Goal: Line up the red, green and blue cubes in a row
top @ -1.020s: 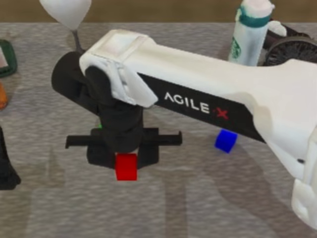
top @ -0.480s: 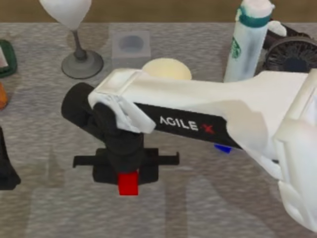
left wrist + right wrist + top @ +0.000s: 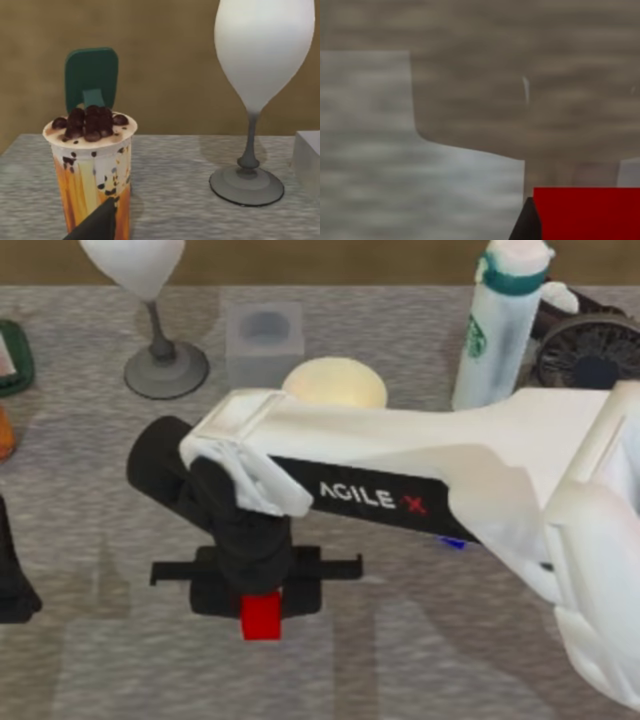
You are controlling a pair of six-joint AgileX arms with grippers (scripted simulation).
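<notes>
My right arm reaches across the table from the right. Its gripper [image 3: 262, 606] is shut on the red cube [image 3: 262, 618], left of centre and towards the front edge. In the right wrist view the red cube [image 3: 585, 214] sits against a dark finger [image 3: 527, 225], just above the grey tabletop. Only a sliver of the blue cube [image 3: 455, 542] shows under the right arm. The green cube is hidden. My left gripper [image 3: 10, 585] is parked at the left edge; one of its fingers [image 3: 97, 222] shows in front of the topped drink cup in the left wrist view.
Along the back stand a white goblet [image 3: 155, 365], a translucent grey block [image 3: 265, 338], a cream bowl [image 3: 335, 382], a white bottle with a teal band [image 3: 495, 320] and a dark round object [image 3: 590, 350]. A topped drink cup [image 3: 92, 170] stands near the left gripper.
The right gripper has carried the red cube towards the front edge and lower. The arm now covers most of the blue cube and uncovers the grey block and bowl.
</notes>
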